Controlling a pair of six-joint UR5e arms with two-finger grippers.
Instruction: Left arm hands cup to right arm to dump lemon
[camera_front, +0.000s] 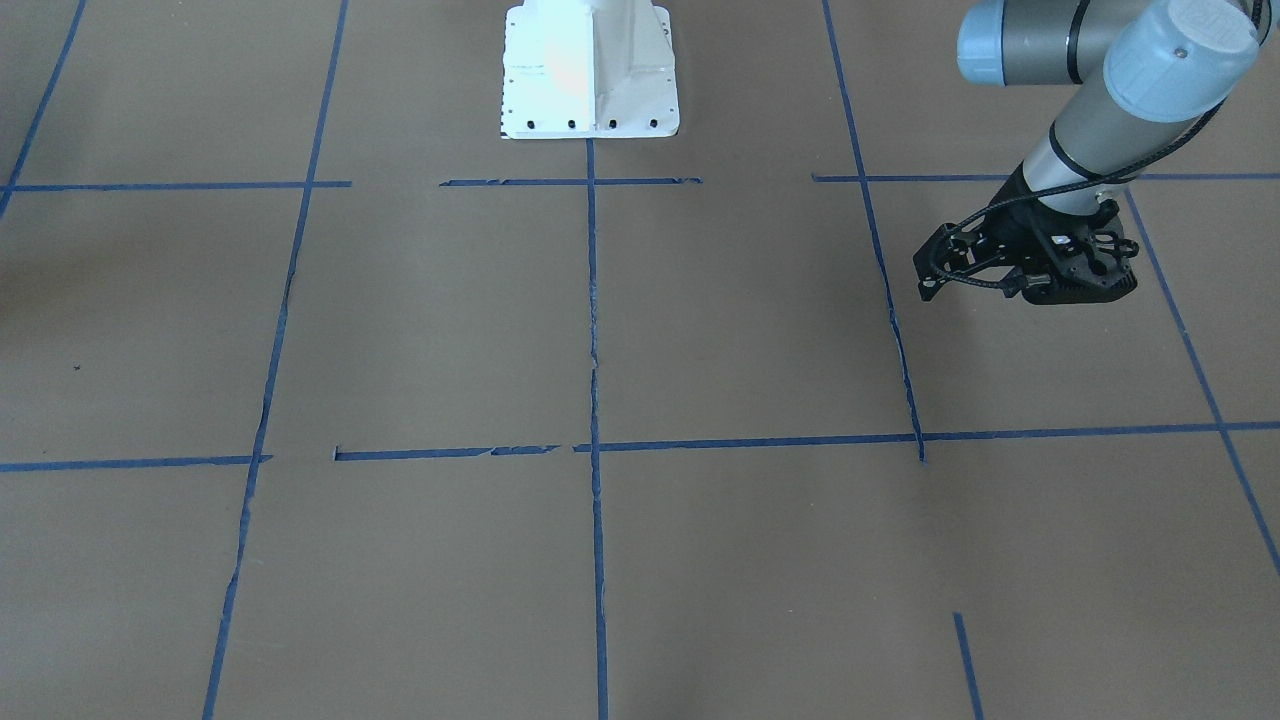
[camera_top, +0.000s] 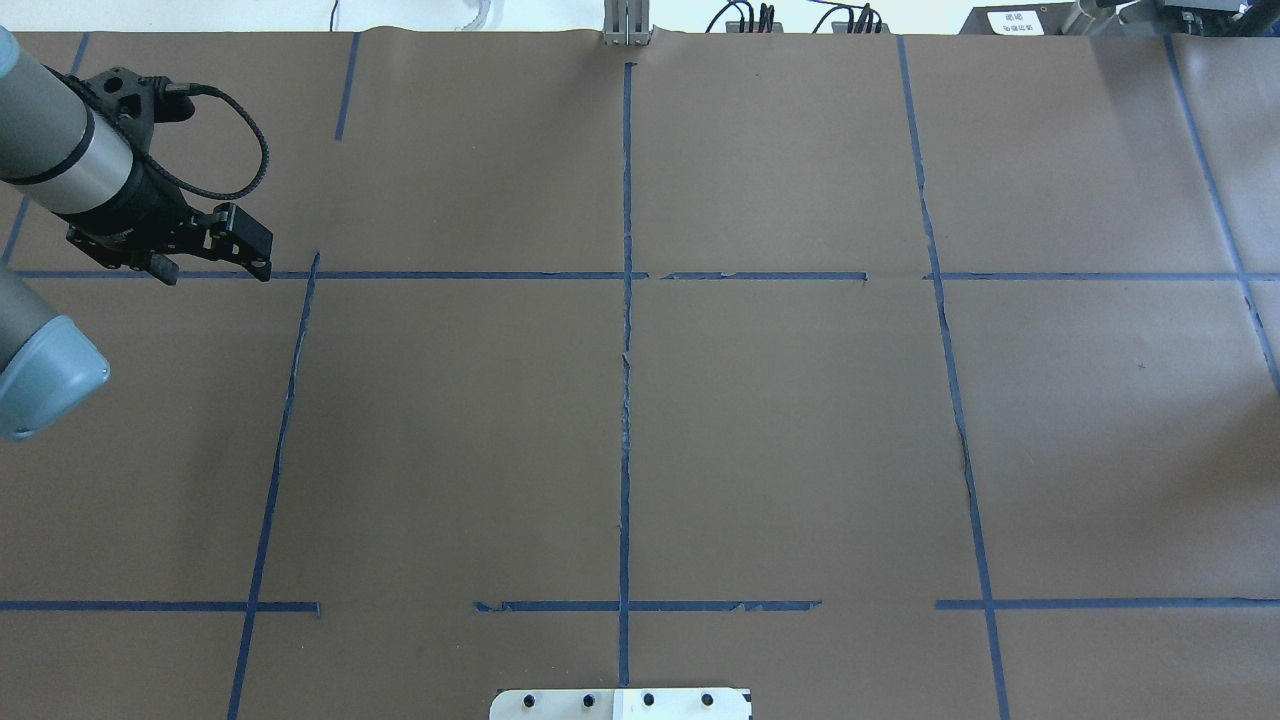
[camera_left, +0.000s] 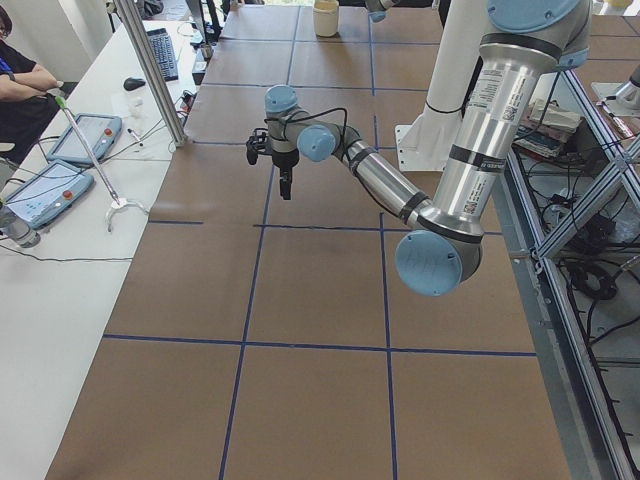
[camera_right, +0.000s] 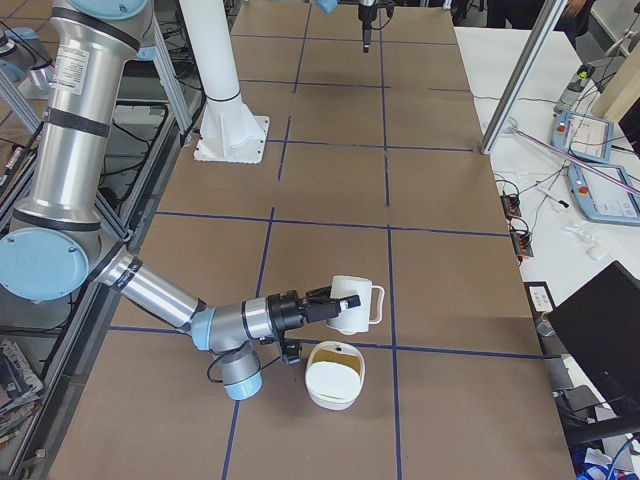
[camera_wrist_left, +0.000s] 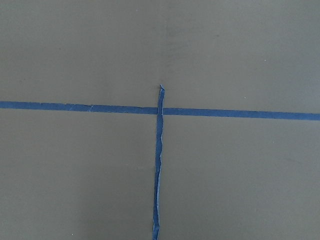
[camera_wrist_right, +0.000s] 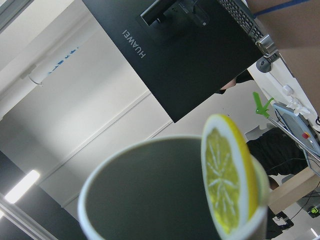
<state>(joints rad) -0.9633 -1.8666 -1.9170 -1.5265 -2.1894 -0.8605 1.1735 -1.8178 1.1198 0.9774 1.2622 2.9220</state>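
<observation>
The white cup (camera_right: 352, 305) lies tipped on its side in the air at the tip of my right gripper (camera_right: 322, 300), just above a white tub (camera_right: 335, 378). This gripper shows only in the exterior right view, closed on the cup. In the right wrist view the cup's grey inside (camera_wrist_right: 150, 195) fills the lower middle of the frame. A yellow lemon slice (camera_wrist_right: 229, 182) stands on edge at its mouth. My left gripper (camera_top: 212, 268) hangs open and empty over the table's far-left tape crossing, also seen in the front-facing view (camera_front: 1075, 290).
The brown table is marked with blue tape lines (camera_top: 626, 300). The robot's white base (camera_front: 590, 70) stands at the table's middle edge. A side desk with tablets (camera_left: 60, 170) and a seated person lies beyond the table. A black monitor (camera_right: 600, 330) stands on the side desk.
</observation>
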